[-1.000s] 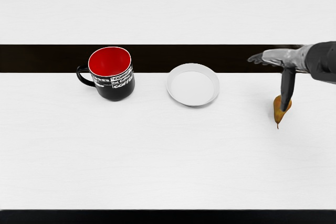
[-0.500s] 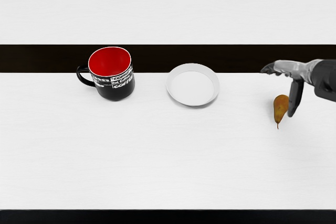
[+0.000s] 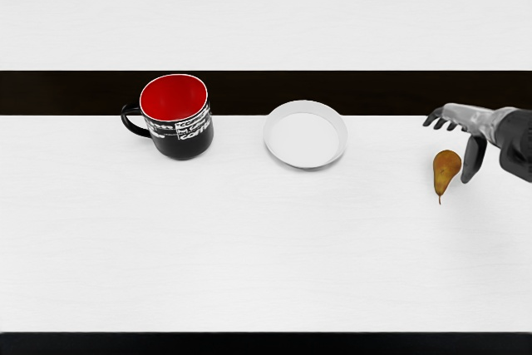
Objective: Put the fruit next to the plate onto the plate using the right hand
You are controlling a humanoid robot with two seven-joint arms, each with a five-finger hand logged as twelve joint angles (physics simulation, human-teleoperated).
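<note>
A brown pear (image 3: 445, 170) lies on the white table, stem toward the front, well to the right of the white plate (image 3: 306, 155), which holds nothing. My right hand (image 3: 460, 135) comes in from the right edge and hovers just right of and behind the pear. Its fingers are spread and its thumb (image 3: 475, 159) hangs down beside the fruit without touching it. The hand is open and holds nothing. The left arm is out of view.
A black mug (image 3: 177, 117) with a red inside and white lettering stands left of the plate. A dark gap runs across behind the table's far edge (image 3: 249, 93).
The right hand has drawn back to the right, off the pear. The pear now shows whole and has not moved. Plate and mug are unchanged.
</note>
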